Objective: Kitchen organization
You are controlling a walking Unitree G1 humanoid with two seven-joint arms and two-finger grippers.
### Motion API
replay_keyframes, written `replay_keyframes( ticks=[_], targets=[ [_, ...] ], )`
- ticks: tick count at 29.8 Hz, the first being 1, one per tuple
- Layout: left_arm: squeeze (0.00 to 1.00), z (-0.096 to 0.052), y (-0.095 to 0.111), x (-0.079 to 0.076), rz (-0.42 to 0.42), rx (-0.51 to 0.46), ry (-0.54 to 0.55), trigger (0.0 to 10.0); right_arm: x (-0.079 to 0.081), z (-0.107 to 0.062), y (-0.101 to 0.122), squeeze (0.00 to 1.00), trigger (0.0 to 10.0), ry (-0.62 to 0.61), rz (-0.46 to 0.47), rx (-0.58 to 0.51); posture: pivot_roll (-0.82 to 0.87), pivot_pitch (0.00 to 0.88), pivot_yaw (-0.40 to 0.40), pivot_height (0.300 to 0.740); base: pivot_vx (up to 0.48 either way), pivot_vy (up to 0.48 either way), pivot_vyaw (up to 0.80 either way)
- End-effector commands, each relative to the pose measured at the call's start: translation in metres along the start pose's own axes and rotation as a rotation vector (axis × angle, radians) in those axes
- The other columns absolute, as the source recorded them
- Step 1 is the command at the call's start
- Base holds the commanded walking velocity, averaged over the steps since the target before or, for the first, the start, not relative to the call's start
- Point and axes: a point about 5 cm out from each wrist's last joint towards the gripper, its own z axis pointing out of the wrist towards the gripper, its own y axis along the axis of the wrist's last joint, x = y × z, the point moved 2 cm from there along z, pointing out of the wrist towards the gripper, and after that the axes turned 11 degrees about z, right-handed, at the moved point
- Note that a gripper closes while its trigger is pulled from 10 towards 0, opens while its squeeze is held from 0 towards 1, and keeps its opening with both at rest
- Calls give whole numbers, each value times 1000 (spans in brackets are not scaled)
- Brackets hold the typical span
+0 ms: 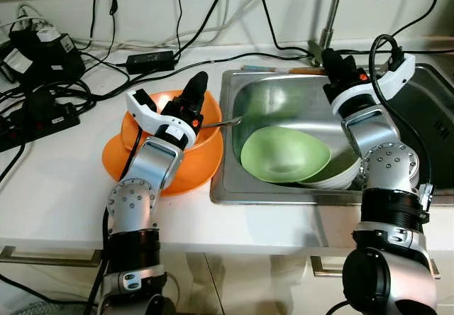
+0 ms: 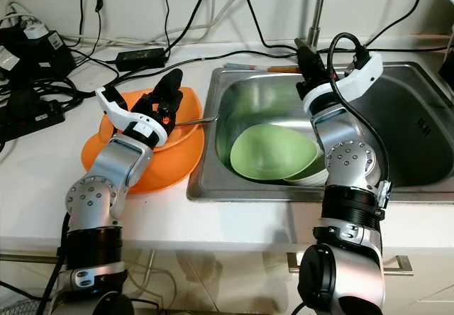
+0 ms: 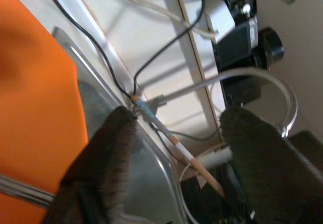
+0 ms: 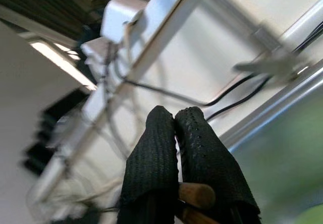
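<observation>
While right tool (image 4: 175, 133) pinches wooden stick (image 4: 194, 194), green bowl (image 1: 284, 153) lies below

left gripper (image 3: 176, 168) spread; right gripper (image 4: 175, 158) pinched (both raised)

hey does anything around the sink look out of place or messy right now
Yes. The green bowl leans tilted on the white dishes in the sink rather than nesting flat. A tangle of black cables and a power adapter sprawl on the counter beside the orange bowls, close to the basin.
</observation>
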Motion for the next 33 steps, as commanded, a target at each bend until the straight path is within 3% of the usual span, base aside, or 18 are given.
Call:
replay_keyframes(
  ticks=[1, 2, 3, 4, 5, 6, 7, 8, 9, 10, 15, 16, 19, 28, 32, 33],
  targets=[
    [1000, -3, 1, -4, 74, 12, -25, 10000, 1, 6, -3, 0, 157, -38, -158, 10, -113, 0, 117, 740, 0, 0, 0],
    [1000, -5, 2, -6, 118, 26, -38, 10000, -17, 5, -2, 0, 0, -137, -335, 28, -116, 0, 115, 740, 0, 0, 0],
    [1000, -5, 2, -6, 118, 26, -38, 10000, -17, 5, -2, 0, 0, -137, -335, 28, -116, 0, 115, 740, 0, 0, 0],
    [1000, -7, 3, -8, 173, 43, -59, 10000, -32, 3, 0, 0, 0, -211, -452, 40, -116, 0, 113, 740, 0, 0, 0],
    [1000, -7, 3, -8, 173, 43, -59, 10000, -32, 3, 0, 0, 0, -211, -452, 40, -116, 0, 113, 740, 0, 0, 0],
    [1000, -9, 5, -9, 210, 51, -67, 10000, -38, 1, -1, 0, 2196, -233, -515, 59, -115, 0, 112, 740, 0, 0, 0],
    [1000, -10, 5, -9, 235, 56, -71, 10000, -41, 1, -1, 0, 3529, -244, -556, 72, -113, 0, 111, 740, 0, 0, 0],
    [1000, -10, 5, -9, 235, 56, -71, 10000, -41, 1, -1, 0, 3529, -244, -556, 72, -113, 0, 111, 740, 0, 0, 0],
    [1000, -12, 7, -9, 263, 65, -72, 10000, -48, 0, -2, 0, 9059, -271, -588, 91, -113, 0, 110, 740, 0, 0, 0],
    [1000, -14, 8, -8, 289, 73, -71, 10000, -54, -2, -5, 0, 10000, -294, -619, 121, -112, 0, 109, 740, 0, 0, 0],
    [1000, -19, 12, -1, 373, 96, -49, 10000, -70, -6, -15, 43, 10000, -335, -609, 199, -109, 0, 108, 740, 0, 0, 0],
    [1000, -20, 12, 0, 401, 102, -49, 10000, -75, -8, -19, 1000, 10000, -352, -611, 221, -108, 0, 107, 740, 0, 0, 0],
    [1000, -20, 13, 1, 470, 101, -43, 10000, -79, -9, -23, 1000, 10000, -363, -605, 238, -107, 0, 106, 740, 0, 0, 0],
    [1000, -23, 9, -3, 557, 159, -96, 10000, -82, -7, -20, 1000, 10000, -379, -610, 229, -103, 0, 104, 740, 0, 0, 0],
    [1000, -28, 10, -6, 690, 207, -141, 10000, -65, -1, -21, 1000, 10000, -273, -697, 199, -97, 0, 106, 740, 0, 0, 0],
    [1000, -28, 10, -6, 690, 207, -141, 10000, -65, -1, -21, 1000, 10000, -273, -697, 199, -97, 0, 106, 740, 0, 0, 0]
  ],
)
